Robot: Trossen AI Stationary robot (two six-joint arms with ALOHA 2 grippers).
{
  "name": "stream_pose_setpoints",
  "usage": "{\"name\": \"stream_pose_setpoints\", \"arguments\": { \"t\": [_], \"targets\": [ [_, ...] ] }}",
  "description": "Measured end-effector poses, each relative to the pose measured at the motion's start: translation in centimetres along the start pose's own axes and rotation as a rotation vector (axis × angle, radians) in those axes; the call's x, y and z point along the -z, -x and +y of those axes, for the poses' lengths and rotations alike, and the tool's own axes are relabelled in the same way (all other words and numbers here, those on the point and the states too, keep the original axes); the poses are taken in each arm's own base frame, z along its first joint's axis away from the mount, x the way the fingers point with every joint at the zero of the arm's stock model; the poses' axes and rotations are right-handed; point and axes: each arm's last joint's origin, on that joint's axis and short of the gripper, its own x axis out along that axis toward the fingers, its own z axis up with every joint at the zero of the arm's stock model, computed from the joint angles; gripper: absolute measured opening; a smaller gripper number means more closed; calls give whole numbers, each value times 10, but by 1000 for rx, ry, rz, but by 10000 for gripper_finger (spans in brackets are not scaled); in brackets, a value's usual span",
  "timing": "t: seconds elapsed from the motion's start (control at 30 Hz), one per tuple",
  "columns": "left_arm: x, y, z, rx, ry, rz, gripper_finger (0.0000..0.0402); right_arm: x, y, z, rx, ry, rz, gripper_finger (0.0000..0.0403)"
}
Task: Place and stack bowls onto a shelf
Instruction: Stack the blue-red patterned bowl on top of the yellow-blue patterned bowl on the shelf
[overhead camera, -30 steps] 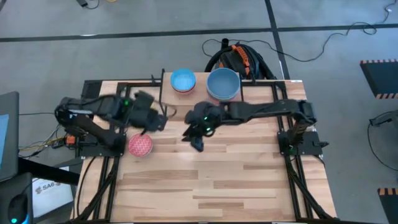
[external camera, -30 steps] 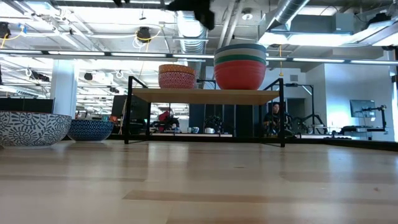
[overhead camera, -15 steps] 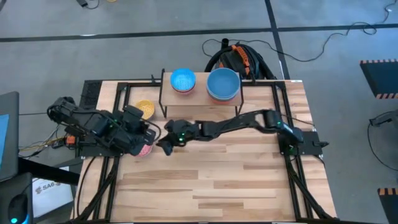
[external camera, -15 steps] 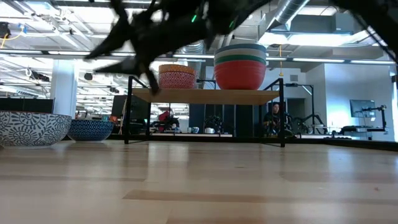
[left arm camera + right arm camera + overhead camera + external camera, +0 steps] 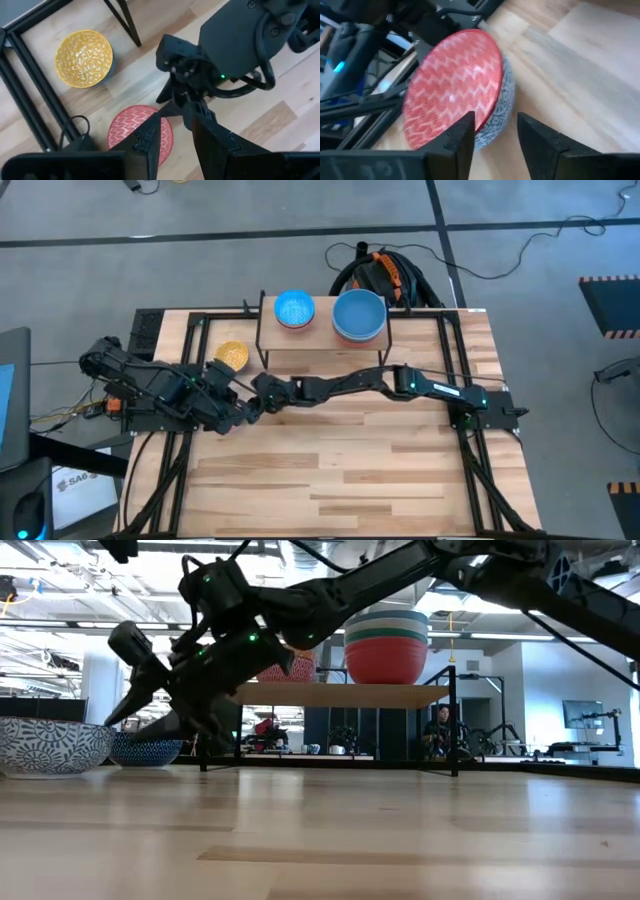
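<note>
A pink bowl (image 5: 136, 137) with a blue-white patterned outside (image 5: 451, 92) sits on the table near its left edge. In the high view my left arm hides it. My left gripper (image 5: 172, 117) hovers open above it (image 5: 238, 406). My right gripper (image 5: 496, 122) is open beside the bowl's right side (image 5: 258, 390), raised off the table (image 5: 150, 705). A yellow bowl (image 5: 231, 355) stands farther back (image 5: 83, 57). On the shelf (image 5: 320, 352) are two stacks, topped by a light blue bowl (image 5: 294, 309) and a large blue bowl (image 5: 359, 315).
The shelf's black legs (image 5: 205, 730) stand just beyond the grippers, and the stacks (image 5: 385, 645) rise above its board. Black frame rails (image 5: 190, 365) run along the table's left side. Both arms crowd the same spot. Bare wood (image 5: 360, 460) lies toward the near edge.
My right gripper has swept toward the table's left edge and down, from the table's middle to beside the pink bowl. My left gripper has moved toward the near edge until it is over that bowl, hiding it from above. The bowls have stayed in place.
</note>
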Motion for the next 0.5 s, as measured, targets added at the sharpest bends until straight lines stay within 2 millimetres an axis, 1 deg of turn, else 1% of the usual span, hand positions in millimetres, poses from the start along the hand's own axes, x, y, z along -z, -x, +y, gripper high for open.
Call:
{"name": "stream_pose_setpoints", "arguments": {
  "t": [0.07,0.2,0.27,0.37,0.5],
  "targets": [
    [0,0,0,-1,-13,1,96,-3,-1,-2,3,-2,-15,192],
    [0,0,0,-1,-33,0,96,-3,-2,-2,-3,3,-21,228],
    [0,0,0,-2,-38,-3,96,-4,-2,-2,-10,8,-27,239],
    [-1,0,0,-7,-37,-24,96,-5,-2,-4,-6,14,-27,243],
    [-3,-1,1,-16,-26,-30,96,-8,-2,-6,2,64,-36,239]
  ]
}}
